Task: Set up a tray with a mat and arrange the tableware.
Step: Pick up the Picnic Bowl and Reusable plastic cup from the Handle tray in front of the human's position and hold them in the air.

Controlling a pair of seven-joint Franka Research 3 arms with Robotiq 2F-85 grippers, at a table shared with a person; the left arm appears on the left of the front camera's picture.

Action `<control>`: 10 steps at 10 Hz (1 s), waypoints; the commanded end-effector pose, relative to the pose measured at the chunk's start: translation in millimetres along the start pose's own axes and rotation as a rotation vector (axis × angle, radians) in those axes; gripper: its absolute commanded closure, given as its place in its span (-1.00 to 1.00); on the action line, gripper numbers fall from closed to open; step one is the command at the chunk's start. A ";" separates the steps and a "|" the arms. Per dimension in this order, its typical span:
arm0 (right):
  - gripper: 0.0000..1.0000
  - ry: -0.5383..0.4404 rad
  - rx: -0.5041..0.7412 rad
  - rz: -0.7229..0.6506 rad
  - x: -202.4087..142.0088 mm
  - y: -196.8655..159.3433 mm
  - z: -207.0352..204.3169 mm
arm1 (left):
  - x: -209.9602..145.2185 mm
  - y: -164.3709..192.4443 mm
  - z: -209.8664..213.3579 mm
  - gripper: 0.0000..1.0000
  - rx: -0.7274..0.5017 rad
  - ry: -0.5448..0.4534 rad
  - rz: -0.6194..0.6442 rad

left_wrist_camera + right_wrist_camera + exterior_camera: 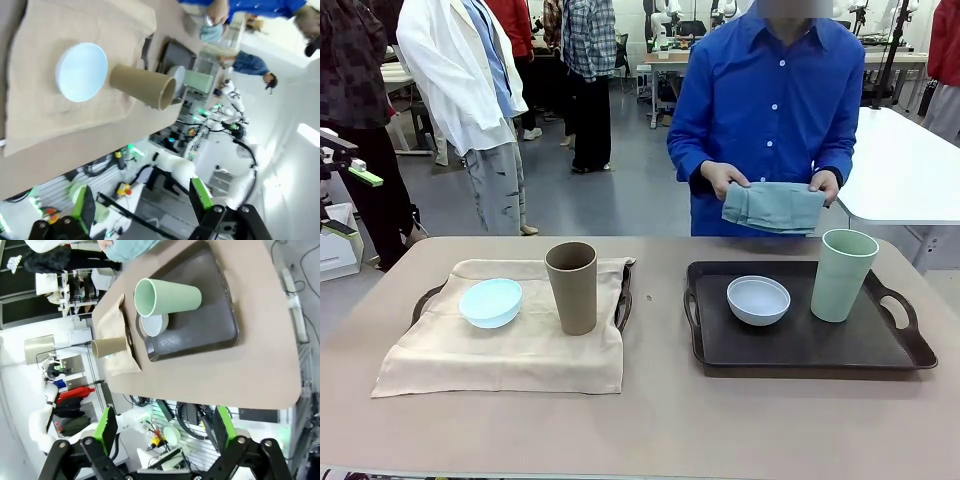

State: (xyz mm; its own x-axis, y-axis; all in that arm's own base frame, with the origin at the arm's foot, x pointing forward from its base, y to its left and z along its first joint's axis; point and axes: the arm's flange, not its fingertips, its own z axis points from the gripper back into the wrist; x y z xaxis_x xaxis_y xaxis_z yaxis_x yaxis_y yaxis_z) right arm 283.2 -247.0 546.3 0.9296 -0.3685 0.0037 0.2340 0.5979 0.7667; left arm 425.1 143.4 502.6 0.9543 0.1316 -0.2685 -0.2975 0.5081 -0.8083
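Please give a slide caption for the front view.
Left tray with beige mat, blue bowl, brown cup; right tray without mat: white bowl, green cup; person holding folded cloth.

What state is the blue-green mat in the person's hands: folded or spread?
Folded. The blue-green mat is a layered bundle held between the person's hands, not laid on the dark tray.

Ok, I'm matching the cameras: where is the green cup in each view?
Front view: green cup right of centre, upright on the tray.
Left wrist view: cup upper middle, just past the brown cup mouth.
Right wrist view: cup top centre, mouth toward picture left.
Shared landmark: the dark tray under it.
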 end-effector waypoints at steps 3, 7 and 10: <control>-1.00 0.002 0.074 0.009 4.4 -5.5 -11.0 | 7.2 -6.6 24.1 -1.00 -0.082 -0.115 -0.022; -1.00 -0.009 0.055 0.001 -6.3 -8.2 -26.3 | 2.6 -14.0 17.2 -1.00 -0.067 -0.129 -0.203; -1.00 0.025 0.060 -0.010 3.7 -6.4 -18.5 | 8.0 -14.5 25.9 -1.00 -0.071 -0.121 -0.113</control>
State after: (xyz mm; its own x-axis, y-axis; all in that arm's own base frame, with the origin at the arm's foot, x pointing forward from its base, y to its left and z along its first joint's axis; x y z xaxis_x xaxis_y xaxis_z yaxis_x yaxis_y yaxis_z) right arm 289.3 -237.5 527.2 0.9327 -0.3599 -0.0244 0.2343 0.5531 0.7995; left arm 438.3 157.8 523.6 0.9820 0.1653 -0.0919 -0.1604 0.4704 -0.8678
